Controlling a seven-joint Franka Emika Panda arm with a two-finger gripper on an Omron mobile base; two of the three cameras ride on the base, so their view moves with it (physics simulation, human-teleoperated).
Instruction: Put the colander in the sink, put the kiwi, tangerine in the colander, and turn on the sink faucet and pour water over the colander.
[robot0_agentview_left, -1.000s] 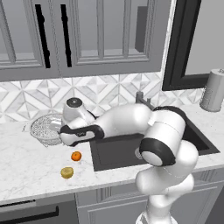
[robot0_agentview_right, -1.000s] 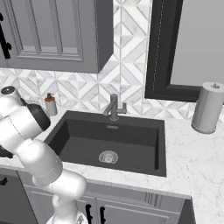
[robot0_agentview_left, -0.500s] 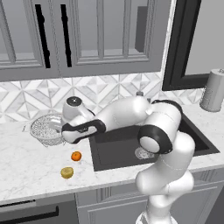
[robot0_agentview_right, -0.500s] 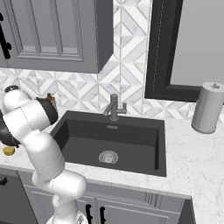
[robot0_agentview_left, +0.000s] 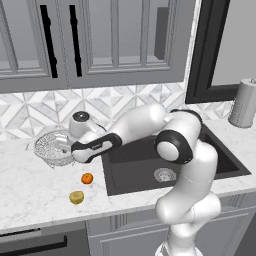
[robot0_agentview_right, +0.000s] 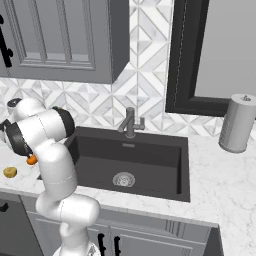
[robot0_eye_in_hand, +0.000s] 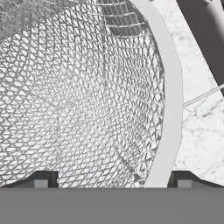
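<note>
Colander, speckled silvery-white mesh bowl (robot0_eye_in_hand: 83, 100) | your two-finger gripper (robot0_eye_in_hand: 109, 180) has just dropped over its rim, fingers spread either side | grasp next; dark basin (robot0_agentview_left: 140, 172) awaits.

From the left, the hand covers the colander's (robot0_agentview_left: 51, 148) right rim, so can't tell how the gripper's (robot0_eye_in_hand: 109, 180) jaws sit on it. Hand cam crops the colander on the top and left. From the right, the arm hides the sink's (robot0_agentview_right: 150, 170) left wall.
</note>
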